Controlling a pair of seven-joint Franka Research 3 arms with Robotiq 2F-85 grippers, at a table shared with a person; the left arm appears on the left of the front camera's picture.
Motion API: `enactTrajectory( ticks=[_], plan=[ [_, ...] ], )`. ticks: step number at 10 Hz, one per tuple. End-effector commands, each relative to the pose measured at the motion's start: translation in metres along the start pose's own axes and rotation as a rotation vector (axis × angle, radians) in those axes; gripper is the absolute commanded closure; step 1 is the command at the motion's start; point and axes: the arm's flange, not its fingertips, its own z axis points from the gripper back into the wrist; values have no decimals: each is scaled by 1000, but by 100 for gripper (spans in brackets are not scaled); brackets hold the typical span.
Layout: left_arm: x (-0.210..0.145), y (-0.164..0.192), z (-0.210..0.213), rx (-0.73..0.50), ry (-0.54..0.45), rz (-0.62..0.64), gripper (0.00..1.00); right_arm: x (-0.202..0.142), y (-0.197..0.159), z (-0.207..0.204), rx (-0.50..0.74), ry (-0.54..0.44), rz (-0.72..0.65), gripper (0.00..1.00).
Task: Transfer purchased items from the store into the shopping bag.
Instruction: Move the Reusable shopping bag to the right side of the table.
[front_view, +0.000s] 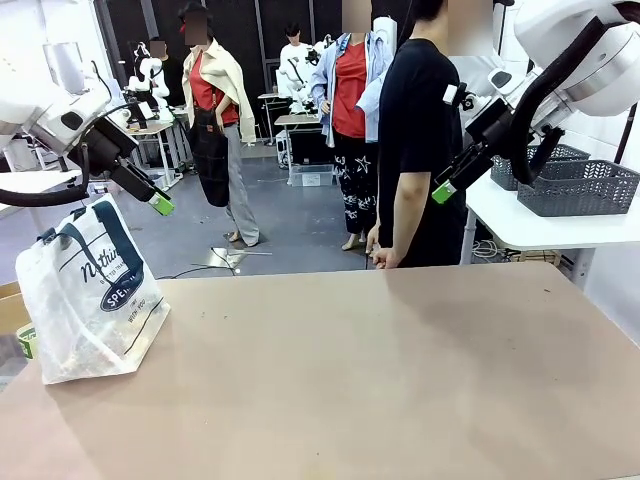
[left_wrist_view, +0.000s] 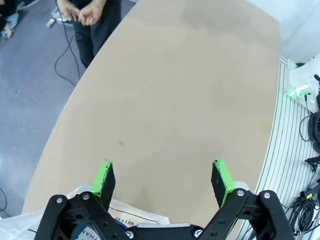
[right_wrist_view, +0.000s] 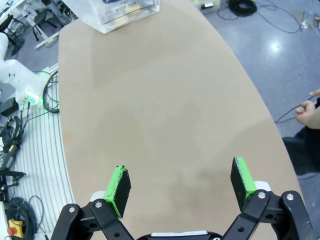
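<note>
Bag (front_view: 90, 295) stood at desk (front_view: 380, 370) left edge; left claw (left_wrist_view: 162, 182) and right claw (right_wrist_view: 180, 187) both hung released, holding nothing.

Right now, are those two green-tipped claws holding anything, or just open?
Left gripper: open, holding nothing, above the translucent white plastic shopping bag.
Right gripper: open, holding nothing.
</note>
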Motion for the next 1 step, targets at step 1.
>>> enactTrajectory(
  ticks=[1],
  plan=[
    [1, 1, 1, 0, -4, 1, 0, 0, 0, -1, 2, 0, 2, 0]
  ],
)
